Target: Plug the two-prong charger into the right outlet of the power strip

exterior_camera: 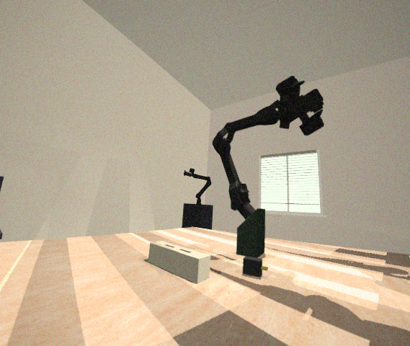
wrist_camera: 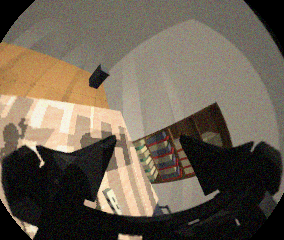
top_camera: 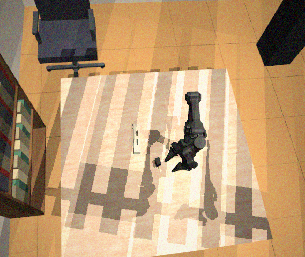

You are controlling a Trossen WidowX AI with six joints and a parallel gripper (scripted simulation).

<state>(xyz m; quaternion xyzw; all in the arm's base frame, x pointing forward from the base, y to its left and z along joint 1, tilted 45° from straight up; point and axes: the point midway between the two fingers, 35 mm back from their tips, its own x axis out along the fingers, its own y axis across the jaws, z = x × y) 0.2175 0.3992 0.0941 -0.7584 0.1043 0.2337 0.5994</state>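
Observation:
The black charger (top_camera: 157,161) (exterior_camera: 252,266) lies on the table, its gold prongs pointing away from the power strip's side in the exterior view and towards the lower edge of the top view. The whitish power strip (top_camera: 135,146) (exterior_camera: 176,262) (wrist_camera: 112,201) lies beside it, with two dark outlets in its upper face. My gripper (top_camera: 168,166) (exterior_camera: 301,106) (wrist_camera: 149,138) is open and empty, high above the table and tilted sideways. In the top view its fingertips show just right of the charger. The charger cannot be made out in the wrist view.
The arm's dark base block (exterior_camera: 251,234) stands on the striped, shadowed table (top_camera: 108,155) behind the charger in the exterior view. A bookcase (top_camera: 38,171) (wrist_camera: 219,117), an office chair (top_camera: 66,36) and a black column (top_camera: 278,45) stand around the table. Another small arm (exterior_camera: 207,183) stands in the background.

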